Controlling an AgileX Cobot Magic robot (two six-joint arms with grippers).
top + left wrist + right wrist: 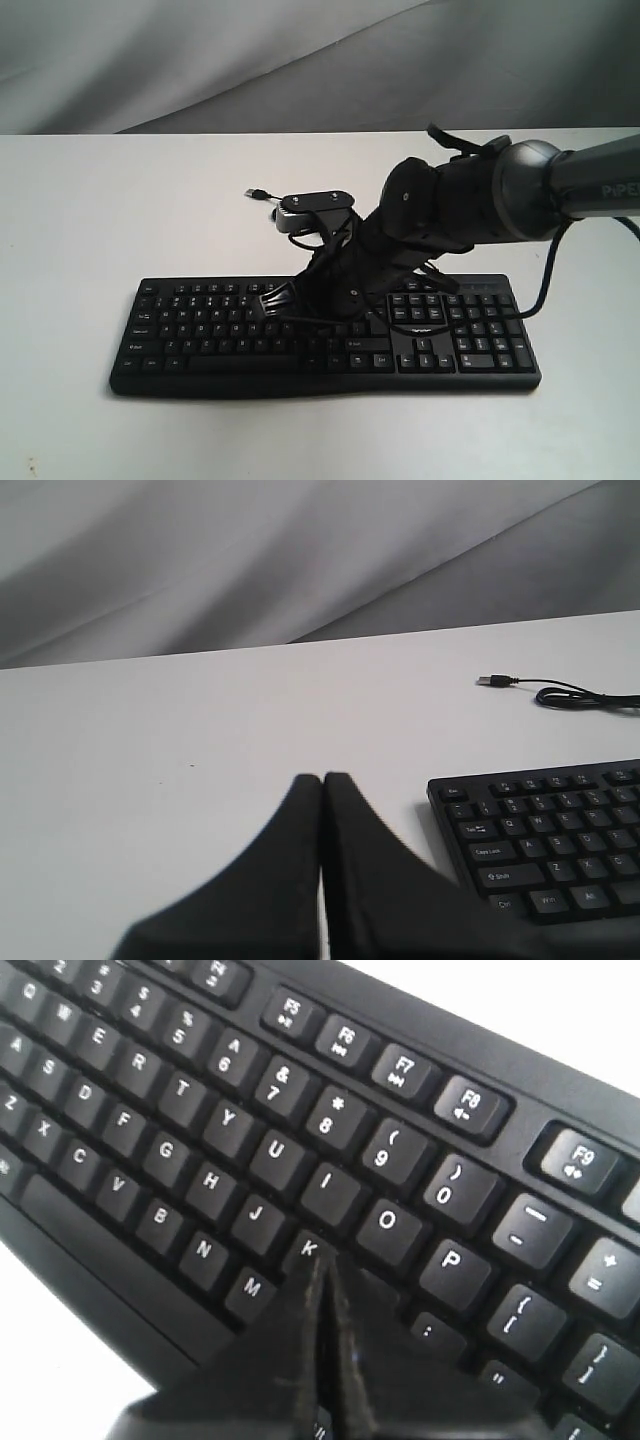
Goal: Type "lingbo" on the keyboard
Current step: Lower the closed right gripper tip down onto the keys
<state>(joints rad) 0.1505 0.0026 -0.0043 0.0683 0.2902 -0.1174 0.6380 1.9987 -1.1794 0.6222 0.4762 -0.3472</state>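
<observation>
The white bench (80,220) carries everything. The keyboard (200,330) lies flat on it near the front edge, its long side across the exterior view and its number pad to the right. The right arm (470,200) reaches in from the right and slants down over the middle of the keyboard. The right jaws are pressed together, holding nothing, their tip at the K key (308,1250) and hiding the next key along that row. The left jaws are likewise closed and empty, held well above the bench, outside the exterior view. The thin black cable (575,695) lies behind the keyboard, its USB plug (492,681) loose on the bench
</observation>
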